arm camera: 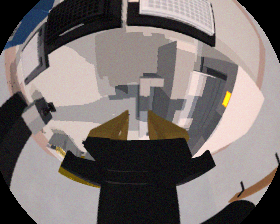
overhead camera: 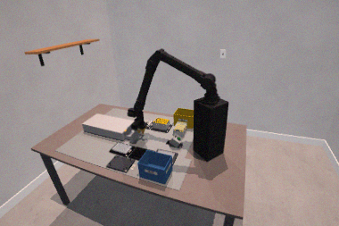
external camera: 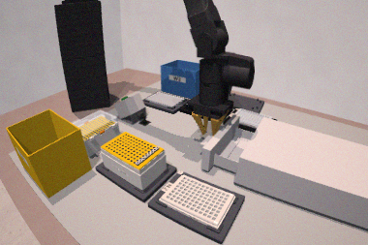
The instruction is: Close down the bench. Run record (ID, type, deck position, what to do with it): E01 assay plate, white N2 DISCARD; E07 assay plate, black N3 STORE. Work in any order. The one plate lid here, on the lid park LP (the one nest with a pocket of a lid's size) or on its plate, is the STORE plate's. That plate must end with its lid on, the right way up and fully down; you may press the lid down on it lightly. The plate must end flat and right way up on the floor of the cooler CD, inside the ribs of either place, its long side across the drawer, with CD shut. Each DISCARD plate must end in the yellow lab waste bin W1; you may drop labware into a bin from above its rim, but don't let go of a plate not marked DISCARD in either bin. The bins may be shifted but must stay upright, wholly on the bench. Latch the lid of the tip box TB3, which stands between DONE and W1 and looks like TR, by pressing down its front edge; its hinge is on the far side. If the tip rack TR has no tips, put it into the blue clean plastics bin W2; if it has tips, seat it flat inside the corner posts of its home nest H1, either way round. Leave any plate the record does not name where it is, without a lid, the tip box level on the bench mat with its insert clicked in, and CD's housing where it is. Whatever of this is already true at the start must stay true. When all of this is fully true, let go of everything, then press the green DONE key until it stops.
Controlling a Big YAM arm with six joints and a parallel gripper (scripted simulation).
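Note:
My gripper [external camera: 209,132] hangs over the front panel [external camera: 220,143] of the cooler's drawer, which stands partly pulled out of the white housing [external camera: 310,167]. The fingers point down, a little apart, with the drawer's handle between them. The gripper also shows in the top view [overhead camera: 135,132]. A white well plate [external camera: 200,200] lies on a dark nest at the front. The tip rack with yellow tips [external camera: 132,154] sits on a nest beside it. The tip box [external camera: 97,130] stands next to the yellow bin [external camera: 44,149]. In the wrist view a pale plate [arm camera: 173,3] and a black plate [arm camera: 84,10] lie ahead.
The blue bin [external camera: 181,78] stands at the back, with a grey flat piece [external camera: 162,100] on a nest before it. The sloped key block [external camera: 130,107] is near the tip box. The tall black arm base [external camera: 82,50] stands at the back left.

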